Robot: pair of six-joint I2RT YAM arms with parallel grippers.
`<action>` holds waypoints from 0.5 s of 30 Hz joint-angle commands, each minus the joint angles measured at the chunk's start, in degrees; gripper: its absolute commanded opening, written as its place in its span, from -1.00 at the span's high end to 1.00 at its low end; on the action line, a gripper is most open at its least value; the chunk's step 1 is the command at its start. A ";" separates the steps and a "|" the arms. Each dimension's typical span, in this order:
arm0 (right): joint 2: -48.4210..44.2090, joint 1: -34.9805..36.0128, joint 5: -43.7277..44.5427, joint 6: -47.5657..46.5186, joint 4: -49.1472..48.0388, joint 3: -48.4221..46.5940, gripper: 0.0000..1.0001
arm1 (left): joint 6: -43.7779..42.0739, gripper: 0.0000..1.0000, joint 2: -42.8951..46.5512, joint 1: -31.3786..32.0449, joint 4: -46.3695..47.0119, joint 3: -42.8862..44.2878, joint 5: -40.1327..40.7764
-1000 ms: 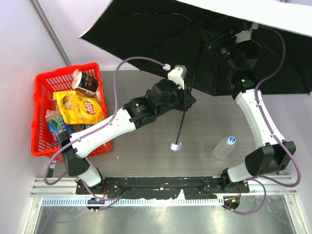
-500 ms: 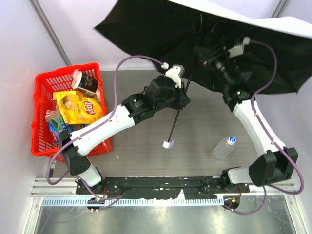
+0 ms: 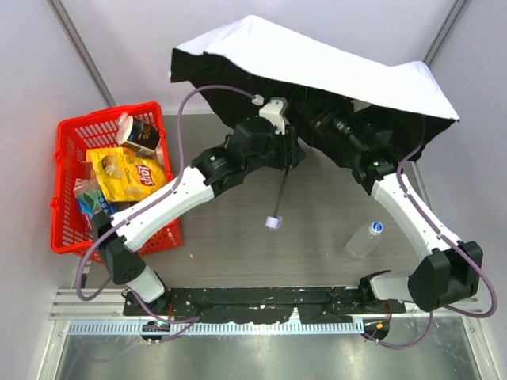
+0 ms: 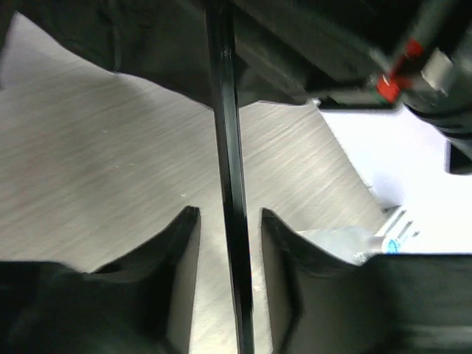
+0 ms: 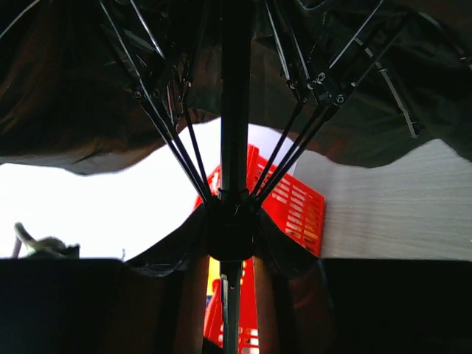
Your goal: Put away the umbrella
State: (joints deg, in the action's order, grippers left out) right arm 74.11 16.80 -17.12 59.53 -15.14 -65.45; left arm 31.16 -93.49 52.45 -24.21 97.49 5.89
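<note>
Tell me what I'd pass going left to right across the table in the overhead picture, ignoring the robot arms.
Red basket → umbrella handle → water bottle. The umbrella canopy spreads over too much of the width to place in the order.

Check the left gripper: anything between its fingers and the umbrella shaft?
Nothing visible. The umbrella shaft runs straight between the left gripper's fingers, with a sliver of bare table showing on each side of it.
</note>
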 commanded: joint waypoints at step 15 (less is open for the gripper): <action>3.85 -2.30 0.08 12.89 -13.95 -5.56 0.99 | 6.37 -0.18 16.68 0.73 -3.12 -17.16 -9.85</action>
State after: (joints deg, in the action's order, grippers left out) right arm 78.11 14.44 -17.02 69.21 -19.55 -67.16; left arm 34.85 -77.69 52.93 -25.19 82.21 -3.73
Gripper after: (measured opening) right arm 0.301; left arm 0.603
